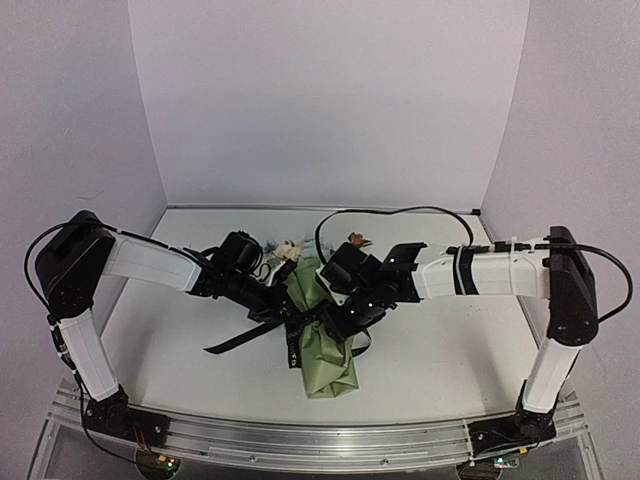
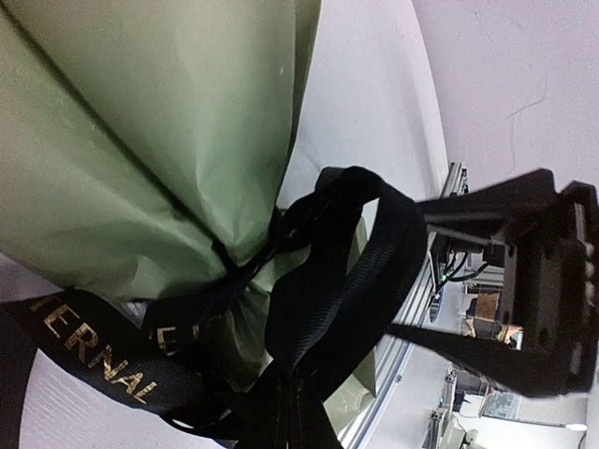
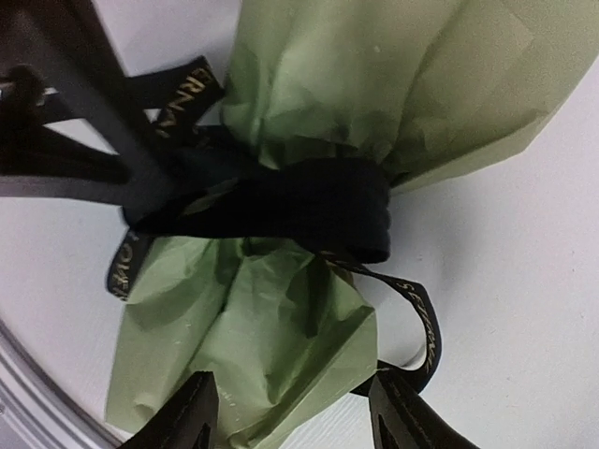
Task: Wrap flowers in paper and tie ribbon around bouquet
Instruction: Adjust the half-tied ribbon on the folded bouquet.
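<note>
On tabletop [image 1: 450, 350]: bouquet [image 1: 325, 355] lying flat at centre, ribbon [image 3: 309, 201] tied round its middle; left tool [image 1: 272, 302] closed, pinching ribbon; right tool [image 3: 292, 402] spread wide over paper [image 3: 281, 318] tail, holding nothing

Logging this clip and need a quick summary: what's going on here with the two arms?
Two robot arms meet over a bouquet lying on the table. The flowers are already rolled in green paper, and a black ribbon is wound around its narrow middle. The left gripper is shut, apparently on the ribbon beside the wrap. The right gripper is open, straddling the paper's lower end. Whether the knot is finished is unclear.
</note>
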Robot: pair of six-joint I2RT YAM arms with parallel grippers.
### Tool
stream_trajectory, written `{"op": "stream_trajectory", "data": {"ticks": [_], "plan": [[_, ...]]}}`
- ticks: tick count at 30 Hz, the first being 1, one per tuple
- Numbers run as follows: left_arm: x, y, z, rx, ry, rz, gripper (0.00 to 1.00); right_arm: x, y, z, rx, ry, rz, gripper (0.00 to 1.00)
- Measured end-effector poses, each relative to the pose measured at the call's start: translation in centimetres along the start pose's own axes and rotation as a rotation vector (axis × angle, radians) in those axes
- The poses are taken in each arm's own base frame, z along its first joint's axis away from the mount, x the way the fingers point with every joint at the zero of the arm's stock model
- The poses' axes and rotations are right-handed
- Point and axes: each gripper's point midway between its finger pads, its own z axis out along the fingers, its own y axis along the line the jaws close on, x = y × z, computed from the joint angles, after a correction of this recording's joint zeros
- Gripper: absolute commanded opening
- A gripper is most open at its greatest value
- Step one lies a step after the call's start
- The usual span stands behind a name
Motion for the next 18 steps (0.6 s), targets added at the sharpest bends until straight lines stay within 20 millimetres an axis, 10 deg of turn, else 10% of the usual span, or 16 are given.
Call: {"op": "stream_trajectory", "data": {"ticks": [6,18], "plan": [[1.3,0.2,0.1,0.025,0.032,-0.024,0.0,4.0,-2.6,2.7,0.101,0.053,0.005,0.6],[-0.3,-0.8,0.2,0.089,-0.045,-0.121,0.0,6.5,-2.8,4.7,0.062,0.049,-0.038,0.16]]}}
